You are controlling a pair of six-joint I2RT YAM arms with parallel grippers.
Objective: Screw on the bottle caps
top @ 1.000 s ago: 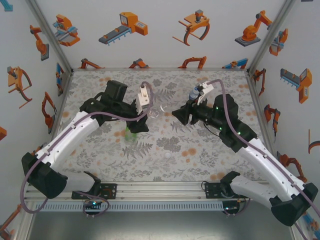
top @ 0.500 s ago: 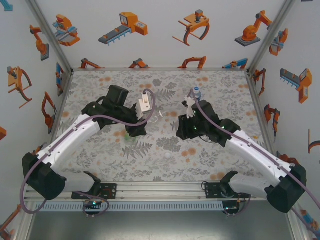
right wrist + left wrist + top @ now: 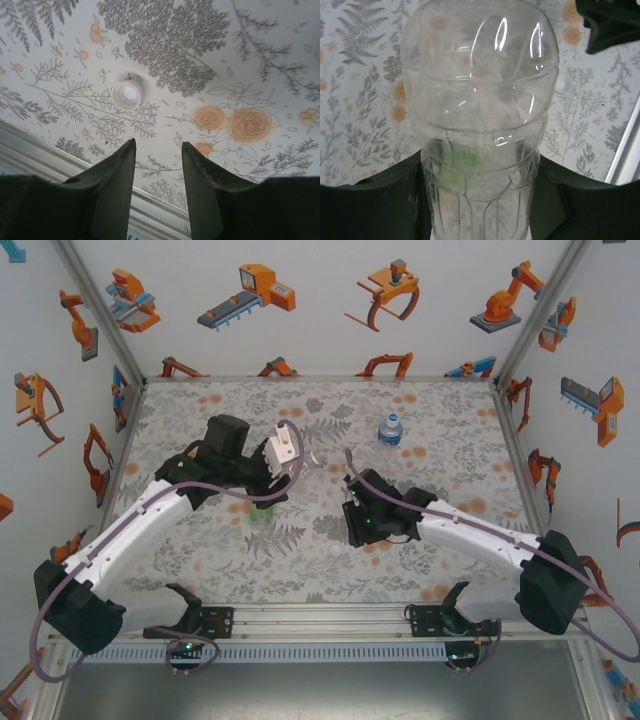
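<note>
While the left gripper clamped the clear plain plastic bottle, the right gripper, parted and empty, withdrew toward the table's near edge over the tiny white round plastic cap.

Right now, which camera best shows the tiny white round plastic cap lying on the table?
The right wrist view: the tiny white round plastic cap lies large and sharp ahead of the right gripper. In the top view the cap is a mere white speck.

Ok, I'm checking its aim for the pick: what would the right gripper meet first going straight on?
Likely the tablecloth beside the cap: in the wrist view the cap lies slightly left of where the right gripper aims. Depth is unclear.
</note>
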